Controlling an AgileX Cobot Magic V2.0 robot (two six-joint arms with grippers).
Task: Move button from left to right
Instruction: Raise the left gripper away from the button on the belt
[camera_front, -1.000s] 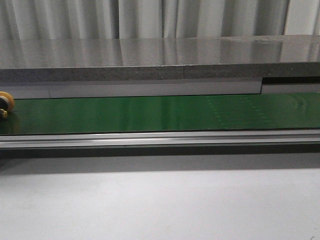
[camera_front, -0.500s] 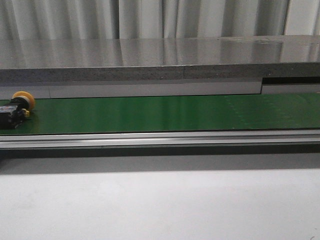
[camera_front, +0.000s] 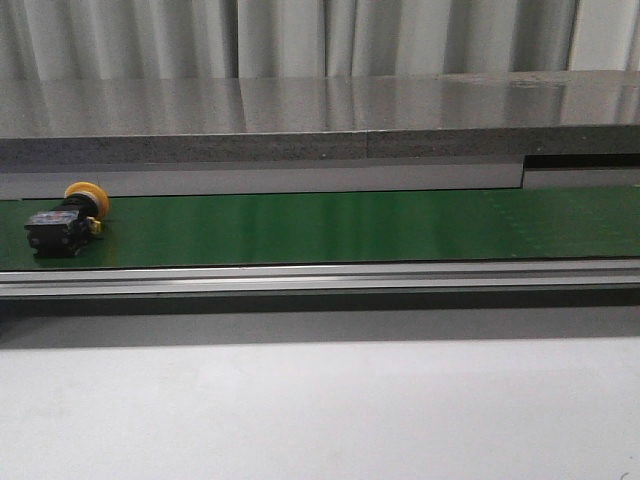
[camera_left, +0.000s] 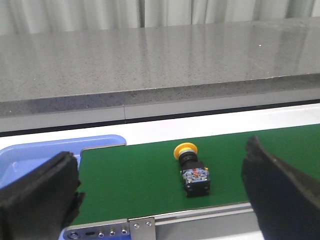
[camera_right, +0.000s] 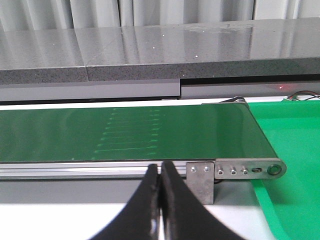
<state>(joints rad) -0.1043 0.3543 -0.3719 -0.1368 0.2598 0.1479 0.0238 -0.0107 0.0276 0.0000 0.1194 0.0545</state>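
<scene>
The button (camera_front: 68, 220) lies on its side on the green conveyor belt (camera_front: 330, 228) at the far left, orange-yellow cap pointing to the back, dark body toward the front. In the left wrist view the button (camera_left: 192, 170) lies on the belt between and beyond my left gripper's (camera_left: 162, 197) wide-open black fingers (camera_left: 40, 195), which hold nothing. My right gripper (camera_right: 160, 172) is shut and empty in front of the belt's right end (camera_right: 245, 170). Neither gripper shows in the front view.
A grey stone-like ledge (camera_front: 320, 125) runs behind the belt. A metal rail (camera_front: 320, 277) edges the belt's front. A blue tray (camera_left: 30, 155) sits at the belt's left end. A green surface (camera_right: 295, 150) lies past its right end.
The button has travelled to the right along the belt, from the very left edge of the front view to fully in view. The belt's faint marks also shifted right.
</scene>
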